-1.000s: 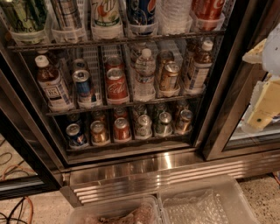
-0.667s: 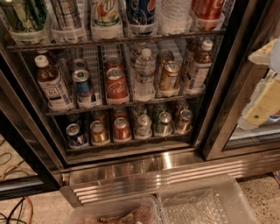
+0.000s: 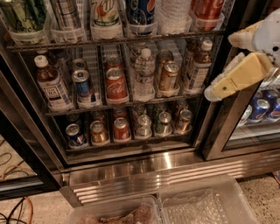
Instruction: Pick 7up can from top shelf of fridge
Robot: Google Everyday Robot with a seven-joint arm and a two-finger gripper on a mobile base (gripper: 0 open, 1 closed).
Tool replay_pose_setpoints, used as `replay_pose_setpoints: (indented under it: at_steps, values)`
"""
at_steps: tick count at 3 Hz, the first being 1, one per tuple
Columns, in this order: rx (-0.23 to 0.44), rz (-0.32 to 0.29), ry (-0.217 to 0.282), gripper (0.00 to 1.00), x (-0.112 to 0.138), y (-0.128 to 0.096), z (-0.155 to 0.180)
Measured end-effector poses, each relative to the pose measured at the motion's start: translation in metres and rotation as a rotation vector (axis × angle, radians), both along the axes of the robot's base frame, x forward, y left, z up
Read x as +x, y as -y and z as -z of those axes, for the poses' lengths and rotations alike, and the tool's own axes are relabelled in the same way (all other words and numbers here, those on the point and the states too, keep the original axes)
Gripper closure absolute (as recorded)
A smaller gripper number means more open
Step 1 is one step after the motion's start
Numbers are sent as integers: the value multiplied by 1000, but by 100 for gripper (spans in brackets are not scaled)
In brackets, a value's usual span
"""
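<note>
The 7up can (image 3: 105,13), white-silver with green lettering, stands in a clear holder on the top shelf (image 3: 118,40) of the open fridge (image 3: 144,168), left of centre at the top edge; its lid is cut off by the frame. My gripper (image 3: 221,65) is at the right, in front of the dark door frame, well right of and below the can. Its two pale yellow fingers (image 3: 238,76) point left, stand apart and hold nothing.
A blue Pepsi can (image 3: 141,11) and a red cola can (image 3: 208,8) stand right of the 7up can. Lower racks hold bottles and short cans. A door post (image 3: 221,127) separates a right compartment with Pepsi cans (image 3: 259,108). Clear bins (image 3: 205,205) sit on the floor.
My gripper has moved left, toward the open fridge compartment. The cans and bottles have not moved.
</note>
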State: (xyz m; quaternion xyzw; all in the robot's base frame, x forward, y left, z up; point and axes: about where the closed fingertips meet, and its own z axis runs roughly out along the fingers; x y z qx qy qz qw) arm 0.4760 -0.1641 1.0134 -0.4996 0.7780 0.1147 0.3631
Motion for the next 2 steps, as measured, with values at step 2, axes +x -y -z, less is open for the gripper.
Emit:
replay_pose_setpoints:
  at_steps: [2]
  values:
    - [38,-11,3,0,-3,-10,-8]
